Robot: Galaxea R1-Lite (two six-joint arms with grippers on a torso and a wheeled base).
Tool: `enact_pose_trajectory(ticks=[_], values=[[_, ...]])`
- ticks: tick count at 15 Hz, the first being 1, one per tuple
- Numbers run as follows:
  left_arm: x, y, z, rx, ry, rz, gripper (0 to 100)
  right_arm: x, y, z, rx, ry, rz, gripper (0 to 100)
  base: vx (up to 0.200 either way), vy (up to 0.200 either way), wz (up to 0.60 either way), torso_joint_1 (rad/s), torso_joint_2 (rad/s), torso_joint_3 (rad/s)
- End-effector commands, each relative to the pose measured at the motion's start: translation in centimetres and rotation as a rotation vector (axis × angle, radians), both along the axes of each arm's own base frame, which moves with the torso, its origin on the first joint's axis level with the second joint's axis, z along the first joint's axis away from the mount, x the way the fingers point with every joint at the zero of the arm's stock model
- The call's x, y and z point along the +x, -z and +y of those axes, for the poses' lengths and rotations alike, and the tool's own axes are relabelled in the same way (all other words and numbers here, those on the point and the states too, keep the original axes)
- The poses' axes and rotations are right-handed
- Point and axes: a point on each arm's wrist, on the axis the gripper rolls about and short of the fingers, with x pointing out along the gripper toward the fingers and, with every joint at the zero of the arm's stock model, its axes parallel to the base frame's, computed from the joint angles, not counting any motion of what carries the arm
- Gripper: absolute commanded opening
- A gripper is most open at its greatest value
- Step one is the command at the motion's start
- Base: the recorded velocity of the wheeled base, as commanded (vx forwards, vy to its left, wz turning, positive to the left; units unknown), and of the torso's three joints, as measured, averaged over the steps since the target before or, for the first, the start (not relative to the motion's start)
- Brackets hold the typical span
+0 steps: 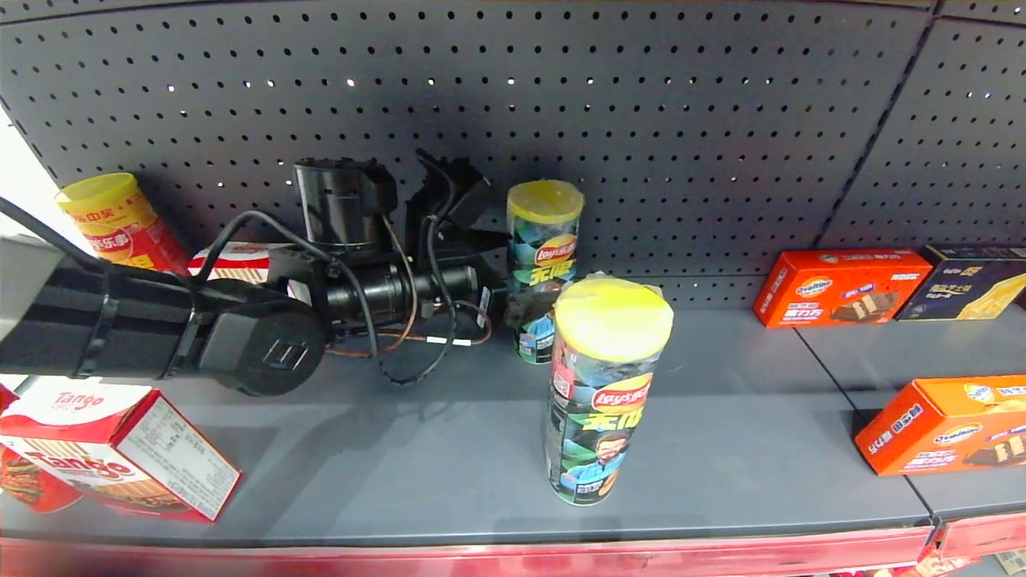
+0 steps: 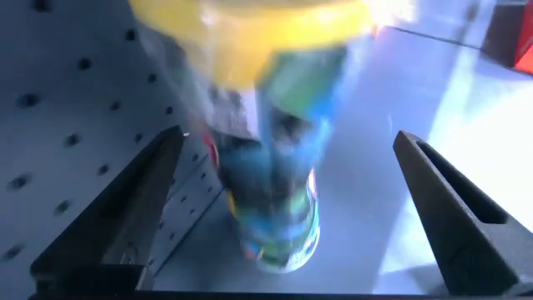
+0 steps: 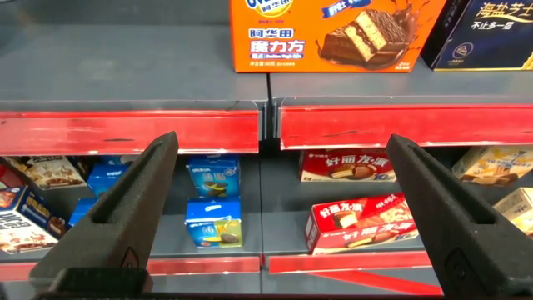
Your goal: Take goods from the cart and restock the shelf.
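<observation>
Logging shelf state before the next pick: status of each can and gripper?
rear chip can: upright, lidded, not gripped
front chip can: upright, lidded, standing free
red-yellow can: leaning, lidded
left gripper: open, straddling rear chip can
right gripper: open, empty

**Desk:** What's behind the work area on your feed?

**Operator:** I've got a dark grey pegboard back panel [image 1: 681, 120]. Light pricks through a row of its holes [image 1: 350, 81] near the top. An upright joint [image 1: 882, 136] splits the panel into two bays, and I see a bright white patch [image 1: 16, 184] at the far left edge.

**Desk:** And underneath?

**Operator:** A flat grey shelf [image 1: 401, 449] with a red strip [image 1: 561, 559] along its front. On my right wrist feed there are more tiers, an upper strip [image 3: 125, 132] and a lower strip [image 3: 208, 265], both red.
</observation>
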Motion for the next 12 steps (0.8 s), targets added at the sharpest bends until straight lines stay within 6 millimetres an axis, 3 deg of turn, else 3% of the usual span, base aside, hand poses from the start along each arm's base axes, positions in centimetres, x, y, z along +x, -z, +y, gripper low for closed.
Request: enact_pose_trajectory(ticks=[1, 4, 12], values=[[-2.0, 0.9, 1.4, 0.031, -0.071, -0.037, 100, 0.0, 0.0, 0.0, 0.0, -0.001, 0.001, 100, 0.0, 0.0, 0.0, 0.0, 0.0, 0.0], [-2.8, 2.8, 1.8, 0.053, -0.159, -0.024, 100, 0.0, 0.0, 0.0, 0.0, -0.001, 0.001, 100, 0.0, 0.0, 0.0, 0.0, 0.0, 0.0], [-1.1, 3.7, 1.5, 0.065, -0.24, -0.014, 100, 0.0, 0.0, 0.0, -0.001, -0.001, 0.001, 100, 0.0, 0.0, 0.0, 0.0, 0.0, 0.0]])
